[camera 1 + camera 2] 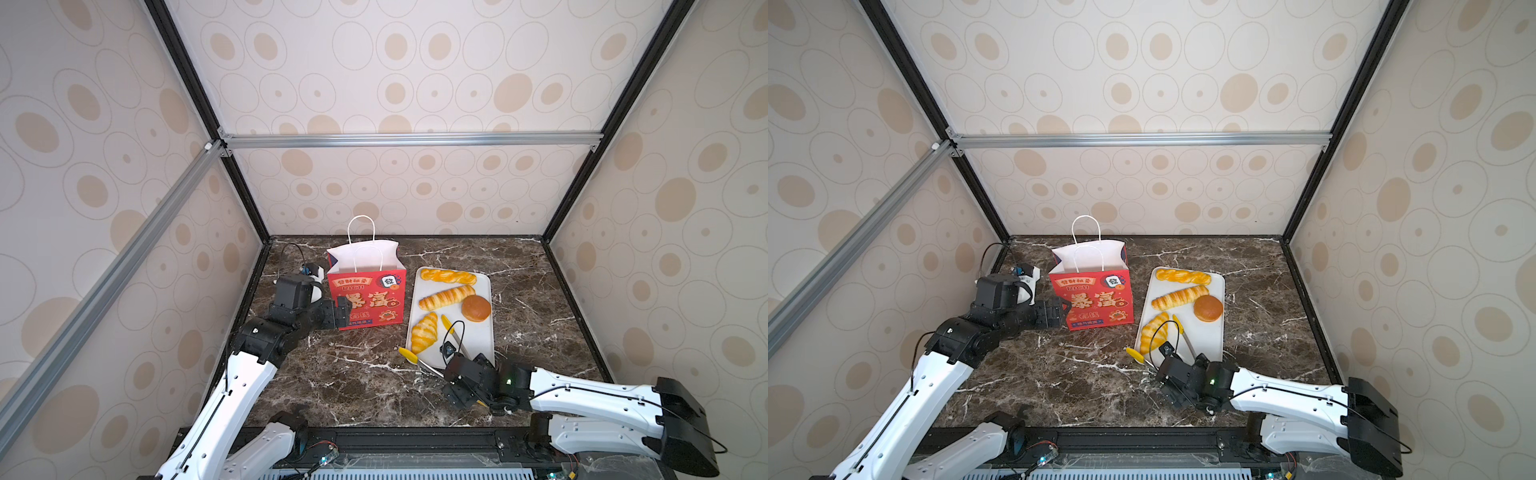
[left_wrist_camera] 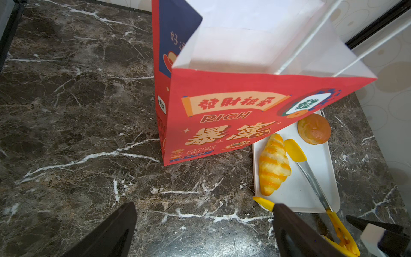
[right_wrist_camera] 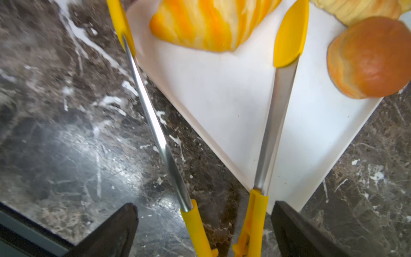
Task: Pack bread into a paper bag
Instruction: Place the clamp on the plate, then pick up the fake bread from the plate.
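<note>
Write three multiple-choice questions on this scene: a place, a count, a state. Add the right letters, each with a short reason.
1. Where does the paper bag stand relative to the tray?
A) on it
B) beside it, on the left gripper's side
C) behind it, lying flat

2. How many bread pieces lie on the tray?
A) two
B) four
C) six

3. How is the right gripper?
A) shut on bread
B) shut on the bag's handle
C) open around the tongs' handles

1 B: it stands upright next to the tray.
2 B: two twisted sticks, a bun, a croissant.
3 C: its jaws stand apart, the handles between them.
</note>
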You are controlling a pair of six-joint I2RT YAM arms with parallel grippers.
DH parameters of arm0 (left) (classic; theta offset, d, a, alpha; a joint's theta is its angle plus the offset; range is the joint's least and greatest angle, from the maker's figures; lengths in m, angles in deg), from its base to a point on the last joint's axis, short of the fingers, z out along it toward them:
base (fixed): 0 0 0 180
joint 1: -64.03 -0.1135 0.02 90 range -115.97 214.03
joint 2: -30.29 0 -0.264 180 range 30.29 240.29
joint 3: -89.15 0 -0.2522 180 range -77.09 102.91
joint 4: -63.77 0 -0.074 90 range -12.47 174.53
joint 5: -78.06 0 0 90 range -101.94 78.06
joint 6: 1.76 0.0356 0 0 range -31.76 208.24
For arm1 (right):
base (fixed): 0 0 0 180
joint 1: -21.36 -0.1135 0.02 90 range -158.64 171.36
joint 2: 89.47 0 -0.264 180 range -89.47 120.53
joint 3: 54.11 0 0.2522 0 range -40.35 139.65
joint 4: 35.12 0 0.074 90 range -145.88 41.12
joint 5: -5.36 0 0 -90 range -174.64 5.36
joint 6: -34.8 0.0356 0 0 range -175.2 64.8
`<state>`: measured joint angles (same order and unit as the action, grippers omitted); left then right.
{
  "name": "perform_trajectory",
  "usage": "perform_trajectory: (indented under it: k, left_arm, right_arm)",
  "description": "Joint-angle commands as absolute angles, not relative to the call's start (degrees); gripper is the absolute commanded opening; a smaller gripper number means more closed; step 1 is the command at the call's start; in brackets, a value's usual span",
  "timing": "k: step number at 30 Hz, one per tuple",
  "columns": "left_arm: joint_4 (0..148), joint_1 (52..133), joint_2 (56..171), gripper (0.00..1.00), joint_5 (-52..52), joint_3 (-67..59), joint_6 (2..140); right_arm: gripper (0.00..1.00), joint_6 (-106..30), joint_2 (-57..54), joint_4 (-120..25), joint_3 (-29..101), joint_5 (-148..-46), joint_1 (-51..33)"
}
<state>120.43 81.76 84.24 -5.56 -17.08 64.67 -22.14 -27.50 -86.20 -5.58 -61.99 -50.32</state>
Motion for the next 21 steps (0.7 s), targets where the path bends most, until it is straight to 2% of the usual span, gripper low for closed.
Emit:
perform_trajectory:
  k: [1,5,13,21]
  left_arm:
    - [120.0,81.4,84.2,0.99,-5.1,-16.7,64.8]
    - [119.9,81.4,84.1,0.99,-4.9,-16.8,64.7]
    - [119.7,81.4,83.5,0.99,-3.8,-17.1,64.5]
    - [119.3,81.5,84.1,0.99,-2.4,-17.1,64.3]
  right_arm:
    - [1.00,-20.0,-29.9,-84.8,-7.0,-60.4,-50.1]
    - [1.00,-18.1,-32.7,-87.1,-8.3,-62.2,-46.9]
    - [1.00,-21.7,-36.1,-85.0,-11.6,-73.6,-38.7]
    - [1.00,-26.0,-27.8,-81.5,-10.4,-85.7,-34.6]
